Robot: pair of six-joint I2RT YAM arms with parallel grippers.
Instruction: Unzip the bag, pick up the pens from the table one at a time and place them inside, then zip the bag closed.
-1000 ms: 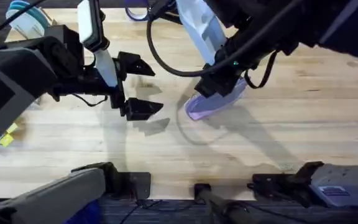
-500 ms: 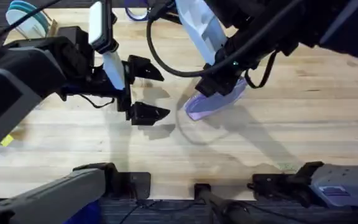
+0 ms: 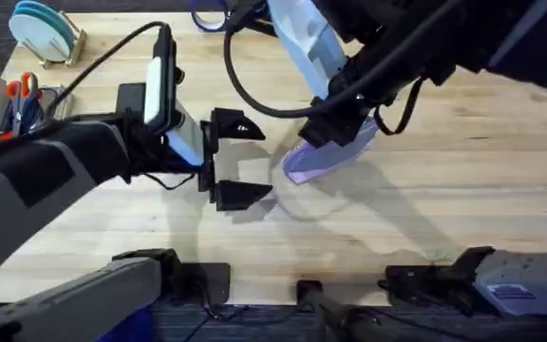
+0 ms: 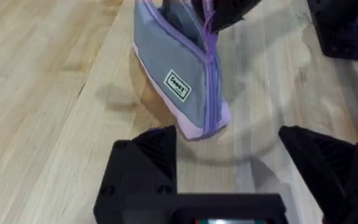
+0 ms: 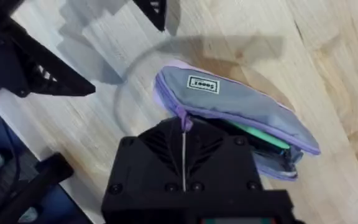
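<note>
I'm seeing the soft lavender-purple fabric pouch (image 5: pixel 229 109) held up above the light plank table (image 3: pixel 463 180), partly unzipped, a bright-green pen (image 5: pixel 260 135) showing inside. My right gripper (image 3: pixel 342 122) is pinching the zipper pull. My left gripper (image 3: pixel 240 160) is hovering spread just beside the pouch's closed end, probably to brace it.
</note>
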